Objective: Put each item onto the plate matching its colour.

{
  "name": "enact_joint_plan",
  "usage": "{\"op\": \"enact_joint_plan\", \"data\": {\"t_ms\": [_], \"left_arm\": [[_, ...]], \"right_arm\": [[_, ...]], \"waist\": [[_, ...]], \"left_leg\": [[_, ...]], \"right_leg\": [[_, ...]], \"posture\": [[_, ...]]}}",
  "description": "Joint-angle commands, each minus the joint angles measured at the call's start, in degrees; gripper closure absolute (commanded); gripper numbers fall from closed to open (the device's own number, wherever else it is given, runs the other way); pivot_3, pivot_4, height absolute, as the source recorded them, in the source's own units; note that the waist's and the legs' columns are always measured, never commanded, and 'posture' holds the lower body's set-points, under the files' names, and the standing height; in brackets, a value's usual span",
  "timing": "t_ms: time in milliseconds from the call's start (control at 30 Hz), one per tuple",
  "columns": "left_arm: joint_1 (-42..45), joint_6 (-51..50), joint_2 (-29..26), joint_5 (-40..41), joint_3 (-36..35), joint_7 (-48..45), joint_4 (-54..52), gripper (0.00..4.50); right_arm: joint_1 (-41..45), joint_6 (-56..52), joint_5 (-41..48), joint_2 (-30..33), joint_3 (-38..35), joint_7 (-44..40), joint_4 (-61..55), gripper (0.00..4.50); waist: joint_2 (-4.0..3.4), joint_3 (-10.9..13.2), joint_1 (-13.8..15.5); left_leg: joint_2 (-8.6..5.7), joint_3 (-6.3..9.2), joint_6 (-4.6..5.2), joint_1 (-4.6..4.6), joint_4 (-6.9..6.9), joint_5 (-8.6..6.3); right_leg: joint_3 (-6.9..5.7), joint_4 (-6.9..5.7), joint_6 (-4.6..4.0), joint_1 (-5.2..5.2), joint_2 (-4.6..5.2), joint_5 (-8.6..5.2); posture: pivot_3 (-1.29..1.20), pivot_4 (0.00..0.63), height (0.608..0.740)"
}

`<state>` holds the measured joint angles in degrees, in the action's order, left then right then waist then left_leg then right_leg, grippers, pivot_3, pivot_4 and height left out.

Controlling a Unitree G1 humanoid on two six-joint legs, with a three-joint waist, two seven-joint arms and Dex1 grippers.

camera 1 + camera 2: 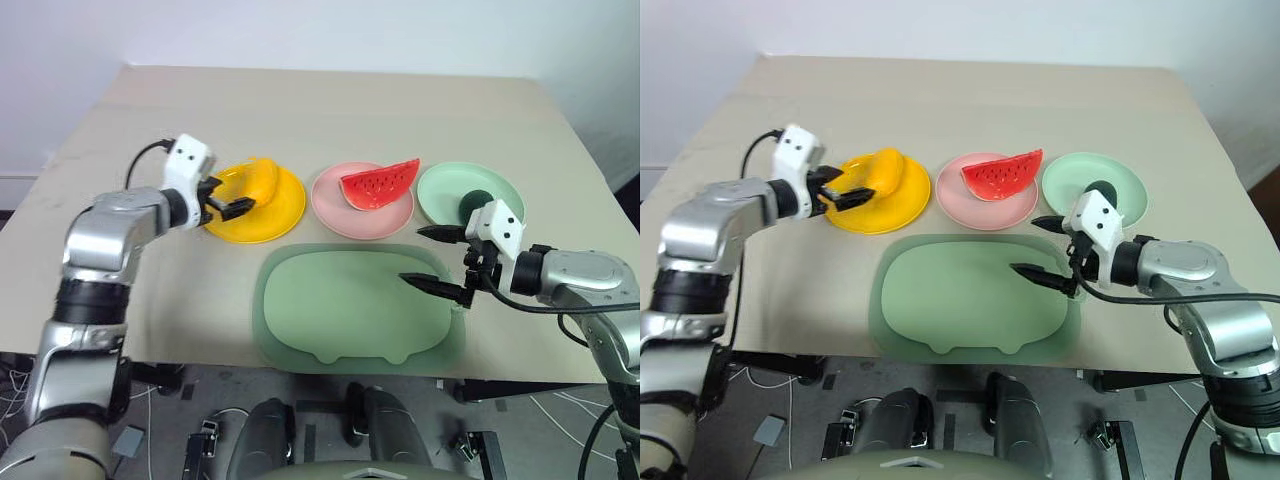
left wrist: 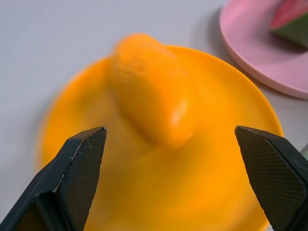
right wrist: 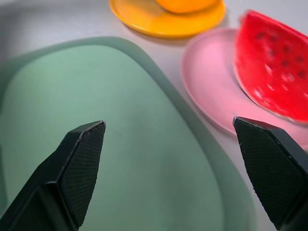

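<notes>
The yellow oblong toy mango (image 1: 257, 180) lay on the round yellow plastic plate (image 1: 283, 210), and the left gripper (image 1: 232, 197) stood just beside it at the plate's near-left edge, its two black fingers spread wide with nothing between them. The red toy watermelon wedge with black seeds (image 1: 380, 184) rested tilted on the round pink plastic plate (image 1: 335, 215). The dark green toy avocado (image 1: 476, 202) sat on the pale mint green round plate (image 1: 448, 186), partly hidden behind the right arm's wrist. The right gripper (image 1: 433, 258) hovered over the right part of the large sage-green pig-shaped mat (image 1: 340, 310), its fingers also wide apart and empty.

Judging from how things lay, all three items seemed to be on their matching plates, so the remaining risk was disturbance. The mango looked blurred in the left wrist view, which suggested it might not have settled; being rounded, it could roll toward the rim. The left fingers were so near it that a careless pull-back could nudge it or drag the light plate. The right wrist sat close to the mint plate's near rim, and a sweep there might tip the avocado off
</notes>
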<state>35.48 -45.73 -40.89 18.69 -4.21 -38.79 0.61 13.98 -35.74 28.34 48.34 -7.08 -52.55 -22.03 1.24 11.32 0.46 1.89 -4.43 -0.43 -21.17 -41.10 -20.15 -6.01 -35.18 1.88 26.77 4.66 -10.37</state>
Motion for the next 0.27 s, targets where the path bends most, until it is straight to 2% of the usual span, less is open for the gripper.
{"op": "enact_joint_plan", "data": {"t_ms": [33, 133, 267], "left_arm": [[-11.4, 2.9, -3.1, 3.3, -8.7, -2.7, -13.0, 0.02], [-29.0, 2.6, -4.0, 5.9, -17.6, -5.3, -22.7, 0.02], [-43.6, 5.4, -2.7, 4.4, -20.7, -4.7, -27.4, 0.02]], "right_arm": [[-1.7, 1.0, 0.7, 2.0, -4.7, -1.0, 0.6, 0.00], [-5.1, 1.4, 0.8, 3.6, -8.9, -1.9, 1.6, 0.00], [-6.9, 1.3, 1.5, 4.7, -12.3, -2.8, 3.1, 0.00]], "waist": [[-0.02, 0.0, 0.0], [-0.02, 0.0, 0.2], [-0.01, 0.0, 0.4]], "left_leg": [[0.01, -0.03, 0.00, 0.02, 0.03, 0.00], [0.08, -0.04, -0.08, 0.00, 0.06, 0.04], [0.06, 0.00, 0.10, -0.06, 0.01, -0.06]], "right_leg": [[0.03, 0.02, 0.00, 0.01, 0.01, 0.00], [0.03, 0.06, 0.00, 0.01, 0.04, -0.01], [0.01, 0.18, -0.03, 0.00, 0.07, -0.04]], "posture": [[0.00, 0.150, 0.740], [0.00, 0.150, 0.740], [0.00, 0.150, 0.740]]}}
